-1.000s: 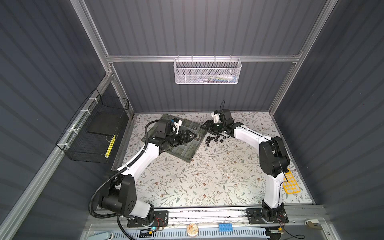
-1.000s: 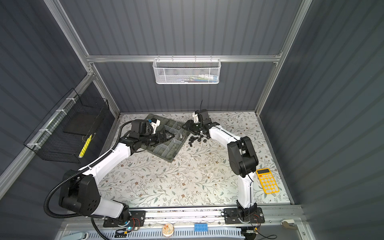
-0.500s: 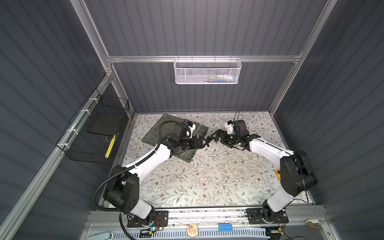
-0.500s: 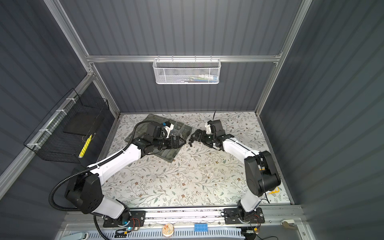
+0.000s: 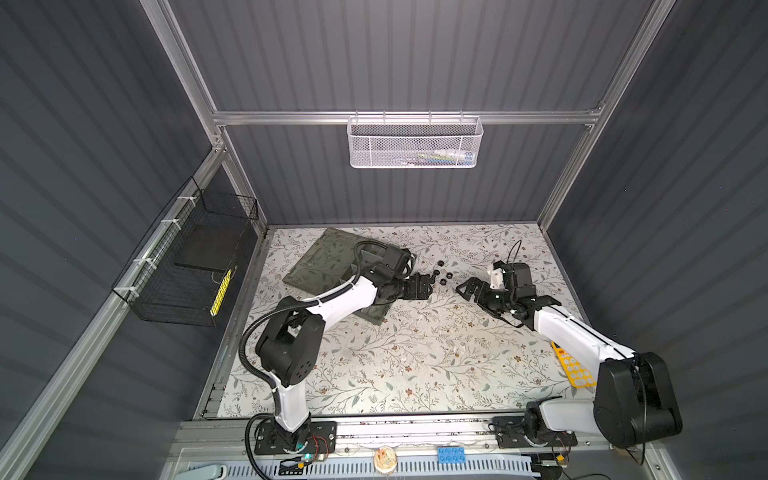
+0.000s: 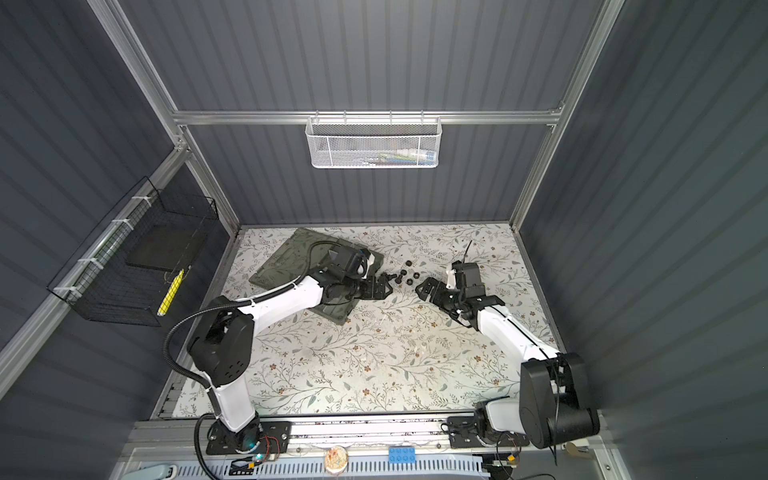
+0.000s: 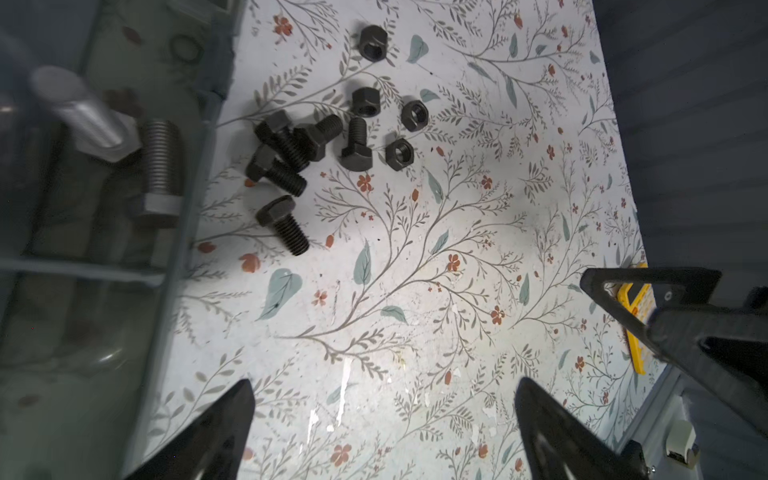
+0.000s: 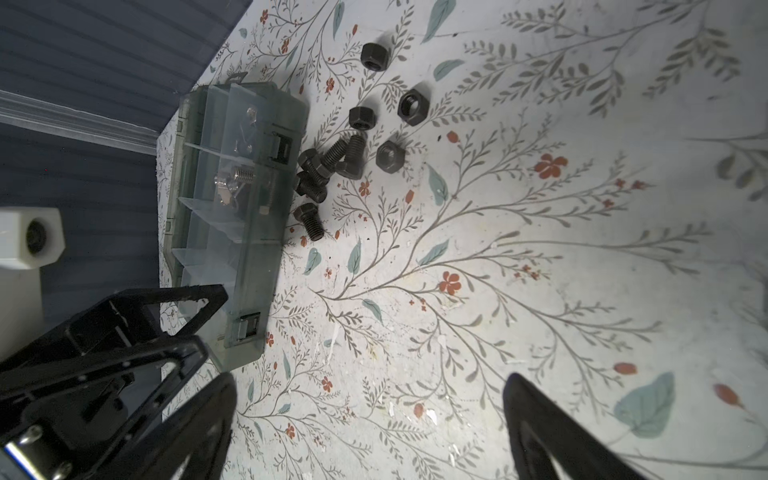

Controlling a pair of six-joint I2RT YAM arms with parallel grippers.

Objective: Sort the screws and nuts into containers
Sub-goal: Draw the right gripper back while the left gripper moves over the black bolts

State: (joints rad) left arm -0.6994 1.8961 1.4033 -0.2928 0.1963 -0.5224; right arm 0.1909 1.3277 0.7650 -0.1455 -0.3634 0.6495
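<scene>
left gripper (image 7: 384, 386) is wide open and empty, low over the mat, just short of the pile. right gripper (image 8: 370, 382) is the same: jaws fully apart, nothing held, facing the pile from the opposite side

five black screws (image 7: 291, 147) lie loose on the mat just beside the wall of the organizer box (image 8: 245, 249), with four black nuts (image 7: 399, 153) just past them. silver screws (image 7: 160, 166) and a winged nut (image 8: 226, 187) sit inside the box compartments

risks as I see them:
- several screws overlap, so a pinch likely takes two or flicks one away, and round shanks roll
- the pile hugs the box wall, so a finger can clip the wall and shove the box
- both grippers point at one small patch, so they clash if both go in
- nuts are small and low, so pads may skid off

surface: floral table cover (image 5: 415, 353), flat, chipped in spots, dark parts read well on it

room: dark grey ribbed walls, aluminium frame, white mesh basket (image 5: 415, 143) on the back wall, black wire basket (image 5: 195, 266) on a side wall, yellow calculator (image 5: 575, 368) by the right arm, well apart from the parts
</scene>
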